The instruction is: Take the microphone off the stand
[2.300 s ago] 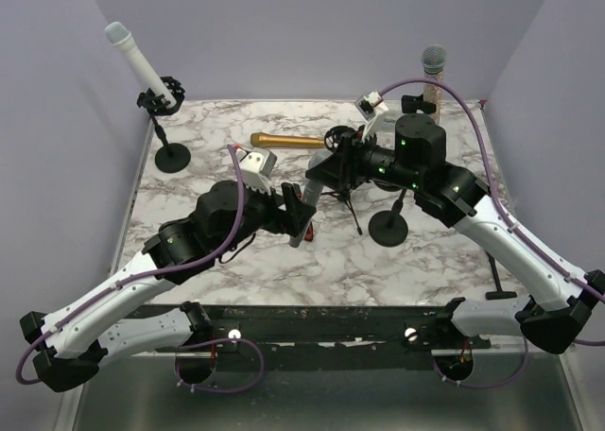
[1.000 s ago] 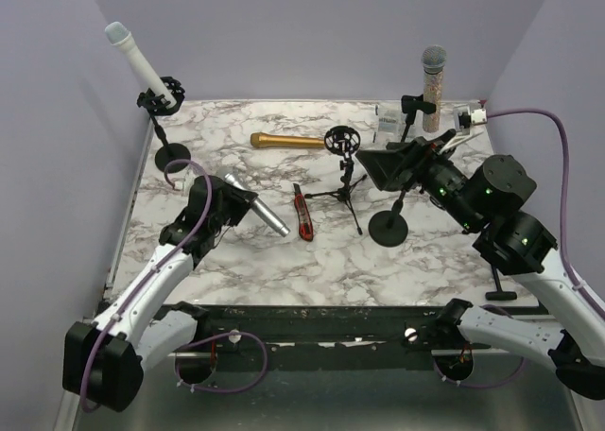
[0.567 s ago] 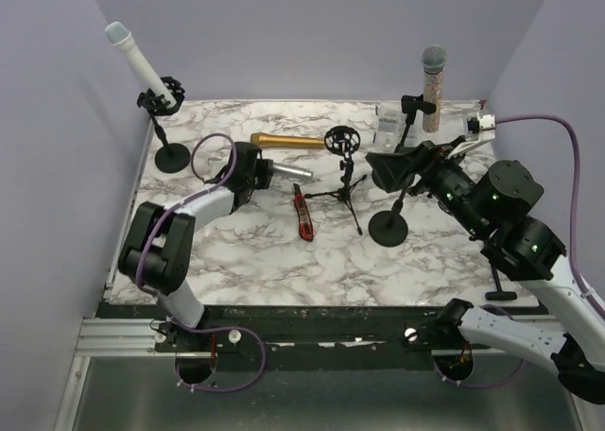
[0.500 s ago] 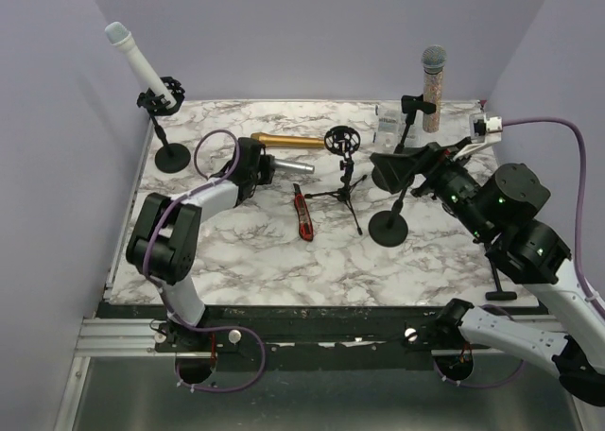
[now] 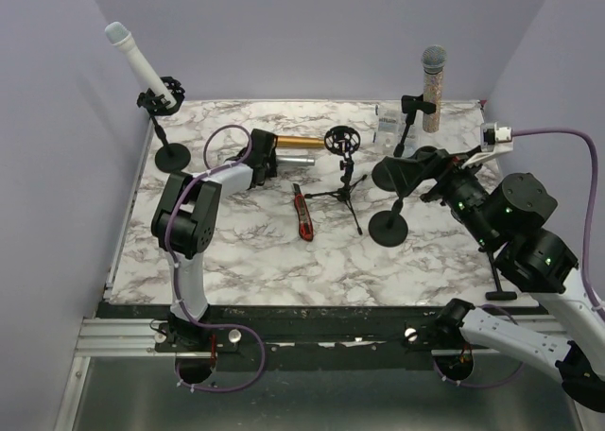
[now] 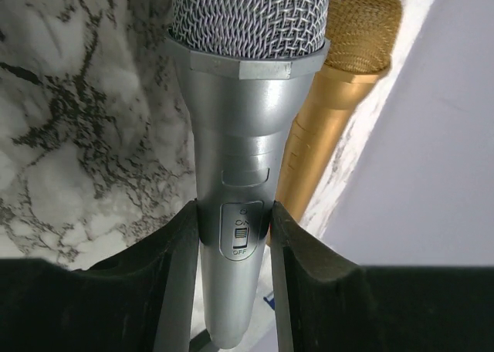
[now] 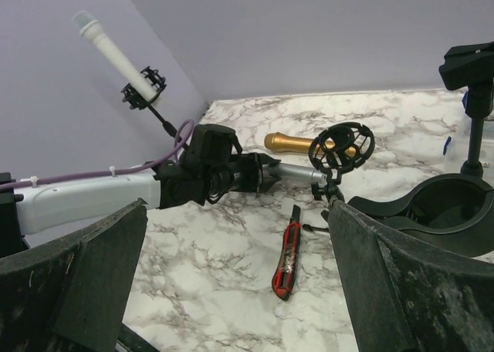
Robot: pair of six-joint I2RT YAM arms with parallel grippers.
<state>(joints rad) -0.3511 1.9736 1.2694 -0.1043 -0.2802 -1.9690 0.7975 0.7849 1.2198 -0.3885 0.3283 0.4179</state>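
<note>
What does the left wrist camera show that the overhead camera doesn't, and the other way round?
Only the left wrist view shows close detail: the ON/OFF switch on the silver microphone, its mesh head, and the left gripper clamped on its body. Only the overhead view shows the wider table: the empty tripod stand, a red utility knife, a white microphone and a grey-headed microphone on their stands, and the open right gripper. Both show the gold microphone lying right beside the held silver one.
</note>
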